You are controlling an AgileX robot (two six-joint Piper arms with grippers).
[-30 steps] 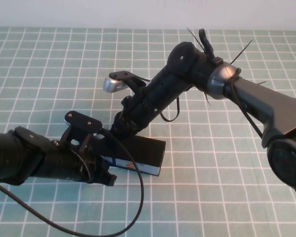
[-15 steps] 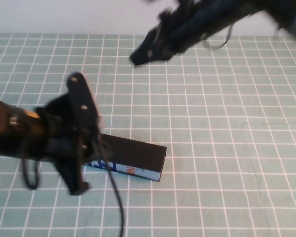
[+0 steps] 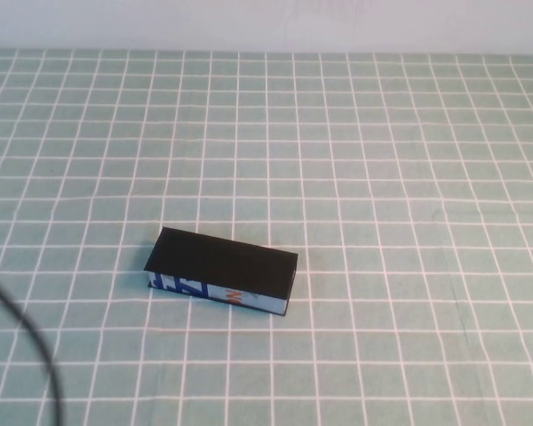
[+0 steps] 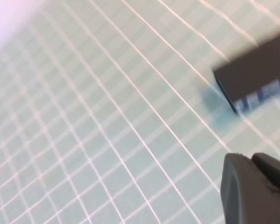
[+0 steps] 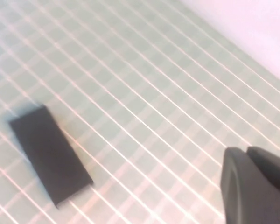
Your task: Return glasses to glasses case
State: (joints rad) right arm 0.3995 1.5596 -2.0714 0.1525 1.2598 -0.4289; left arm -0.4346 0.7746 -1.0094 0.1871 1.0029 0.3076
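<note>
The glasses case [image 3: 222,271] lies shut on the green checked cloth, black lid on top and its light-blue printed side facing the near edge. It also shows in the left wrist view [image 4: 256,74] and the right wrist view [image 5: 49,154]. The glasses are out of view. Neither arm appears in the high view. My left gripper [image 4: 251,158] hangs above the cloth, well away from the case, with its fingers together and nothing in them. My right gripper [image 5: 246,151] is likewise shut and empty, high above the cloth and far from the case.
A black cable [image 3: 27,337] curves across the near left corner of the cloth. The green checked cloth [image 3: 382,177] covers the whole table up to a pale wall at the back.
Both arms, which were over and beside the case a second ago, have pulled back out of the high view. The case has stayed where it was.
</note>
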